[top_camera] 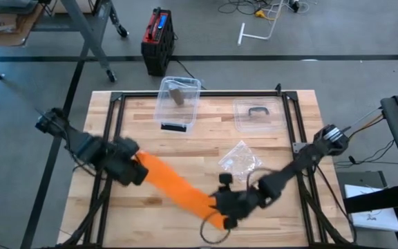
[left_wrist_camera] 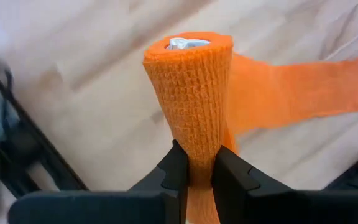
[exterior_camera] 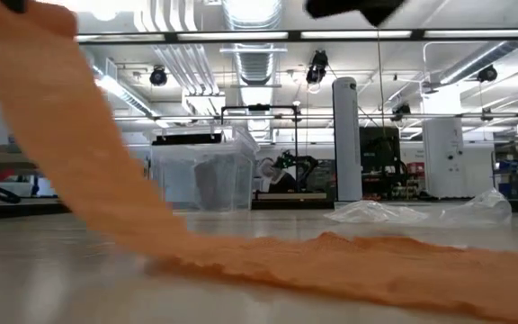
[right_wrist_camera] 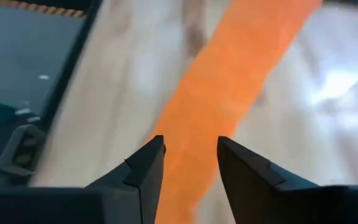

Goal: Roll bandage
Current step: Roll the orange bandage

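Grey floor lies all around a pale wooden table (top_camera: 150,207) made of long smooth planks, with a thin black metal frame (top_camera: 116,104) laid on top.

On the left side, the left gripper (top_camera: 135,169) pinches the orange bandage (top_camera: 175,185) near its rolled end. In the left wrist view the two dark fingers (left_wrist_camera: 174,174) squeeze the roll (left_wrist_camera: 191,99) tight at its low part, so it looks thin there and wider at the top. The cloth is soft and stretchy, with a little net pattern, and a small white core (left_wrist_camera: 185,43) peeks out of the top of the roll.

From the roll, a long flat strip of the bandage runs across the wood toward the near right. In the low view it hangs down from high up and then lies crinkly and flat along the table.

At the back middle of the table stands a clear plastic box (top_camera: 178,102) with a small brownish thing inside. To its right lies a clear flat lid (top_camera: 258,114) with a dark handle. Nearer the front is a crumpled clear plastic bag (top_camera: 239,158).

On the right, the right gripper (top_camera: 225,211) is well above the table, over the far end of the strip. In the right wrist view its two dark fingers (right_wrist_camera: 146,168) stand partly apart, one on each side of the orange strip (right_wrist_camera: 229,81), not squeezing it.
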